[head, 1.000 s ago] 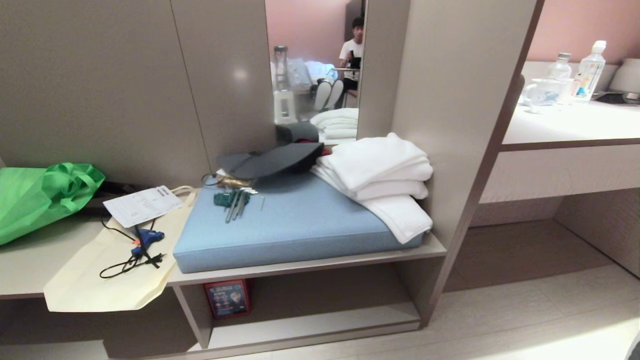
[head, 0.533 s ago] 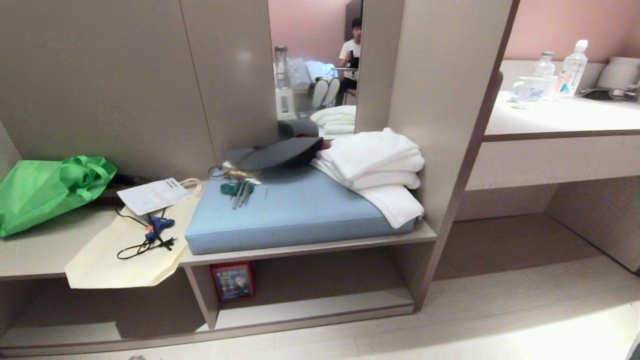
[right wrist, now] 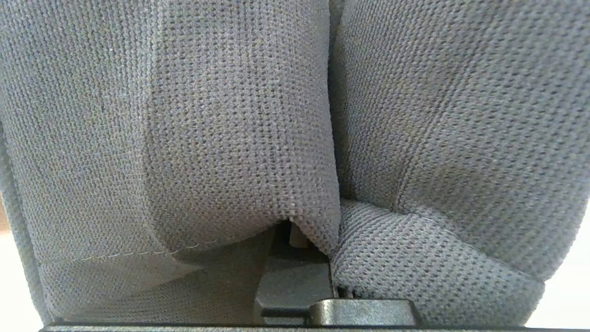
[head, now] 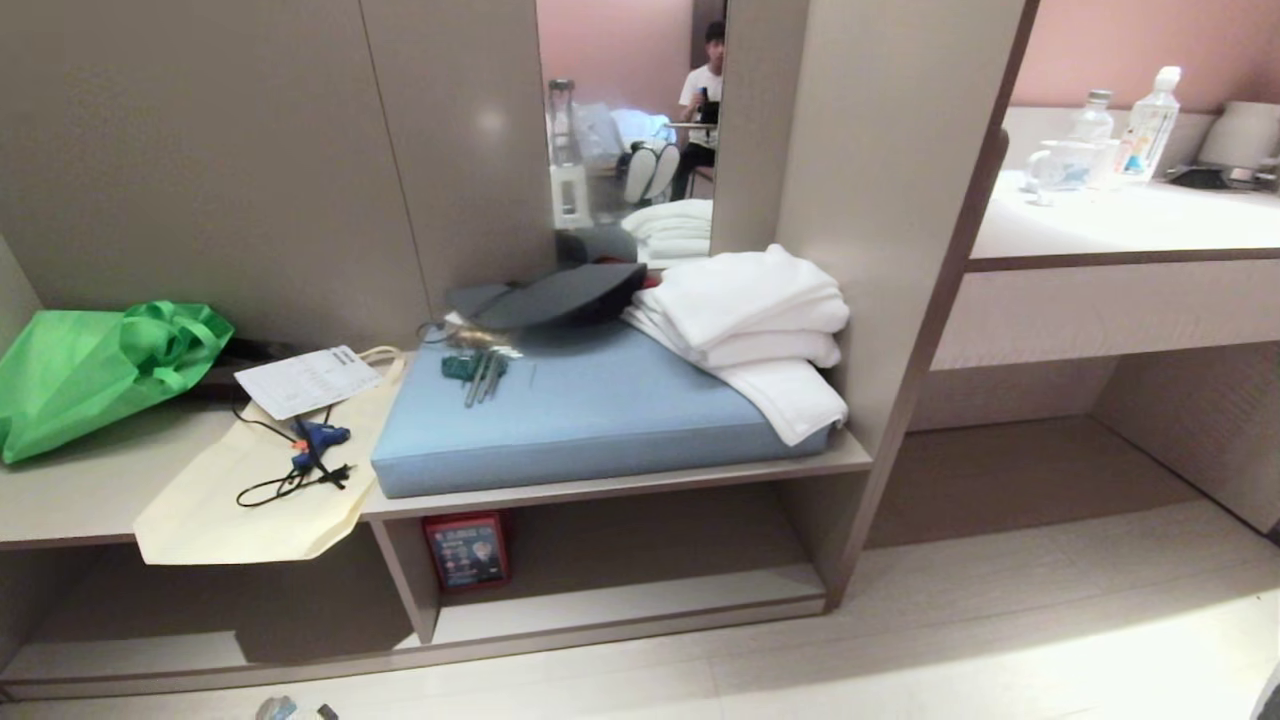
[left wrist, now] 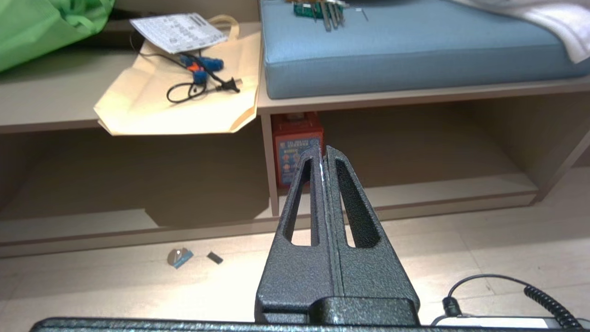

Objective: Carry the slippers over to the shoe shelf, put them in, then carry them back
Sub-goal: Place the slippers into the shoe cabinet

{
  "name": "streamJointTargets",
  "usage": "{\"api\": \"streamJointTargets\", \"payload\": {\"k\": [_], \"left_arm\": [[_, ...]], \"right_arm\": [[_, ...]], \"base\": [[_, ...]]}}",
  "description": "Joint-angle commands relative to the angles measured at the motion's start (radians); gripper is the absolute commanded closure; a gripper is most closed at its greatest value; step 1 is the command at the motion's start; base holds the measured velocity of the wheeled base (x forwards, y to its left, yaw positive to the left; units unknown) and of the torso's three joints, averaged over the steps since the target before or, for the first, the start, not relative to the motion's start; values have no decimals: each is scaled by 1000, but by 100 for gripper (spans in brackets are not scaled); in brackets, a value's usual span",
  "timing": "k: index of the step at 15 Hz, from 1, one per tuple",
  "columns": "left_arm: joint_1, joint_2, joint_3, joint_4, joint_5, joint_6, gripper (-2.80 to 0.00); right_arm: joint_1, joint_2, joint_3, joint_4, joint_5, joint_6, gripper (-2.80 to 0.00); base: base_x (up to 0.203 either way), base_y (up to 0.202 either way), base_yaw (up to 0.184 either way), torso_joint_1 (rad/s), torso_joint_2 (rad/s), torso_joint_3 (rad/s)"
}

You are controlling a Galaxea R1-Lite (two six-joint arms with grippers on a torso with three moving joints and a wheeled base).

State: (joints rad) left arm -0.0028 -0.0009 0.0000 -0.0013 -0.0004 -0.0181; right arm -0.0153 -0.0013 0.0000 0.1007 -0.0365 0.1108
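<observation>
Across the head view, a whole-scene shift against a second ago: looks from farther back now, with more floor along the bottom edge and the bench lower section fully exposed; camera motion only, nothing on the bench displaced

Under the wrist of the right arm: right gripper (right wrist: pixel 295 272) clamped tight on the slippers (right wrist: pixel 230 138), dark grey-blue woven fabric filling that view, two pieces pressed side by side, so one pair, both carried; not yet in the shoe shelf (head: pixel 620 600)

Ahead of the left wrist: left gripper (left wrist: pixel 325 154) with fingers pressed together, holding nothing, aimed towards the shelf

Counted on and around the bench:
- one blue-grey cushion (head: pixel 600 420), directly above the shoe shelf
- one red box (head: pixel 466 550), upright inside the shelf against its left wall
- one stack of folded white towels (head: pixel 750 320) at the cushion's right end, lowest towel draping over the edge
- one dark cap (head: pixel 560 295) and one small cluster of tools (head: pixel 478 370) near the cushion's back
- one cream tote bag (head: pixel 230 500), flat beside the cushion, overhanging the bench front
- one paper sheet (head: pixel 305 380) and one blue glue gun (head: pixel 318 436) with black cord on the tote
- one green bag (head: pixel 90 370) at far left
- two bottles (head: pixel 1150 120) and one mug (head: pixel 1060 165) on the desk at right
- one person (head: pixel 705 90) reflected in the mirror (head: pixel 600 60)
- two small scraps (left wrist: pixel 179 257) on the floor before the bench
</observation>
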Motion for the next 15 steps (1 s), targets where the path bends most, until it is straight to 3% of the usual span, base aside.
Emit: {"api": "streamJointTargets", "payload": {"k": [1, 15], "left_arm": [[0, -1, 0, 0, 0, 0, 0], [0, -1, 0, 0, 0, 0, 0]], "right_arm": [[0, 0, 2, 1, 0, 1, 0], [0, 0, 2, 1, 0, 1, 0]], "base": [[0, 0, 0, 3, -1, -190], [0, 0, 0, 3, 3, -196]]}}
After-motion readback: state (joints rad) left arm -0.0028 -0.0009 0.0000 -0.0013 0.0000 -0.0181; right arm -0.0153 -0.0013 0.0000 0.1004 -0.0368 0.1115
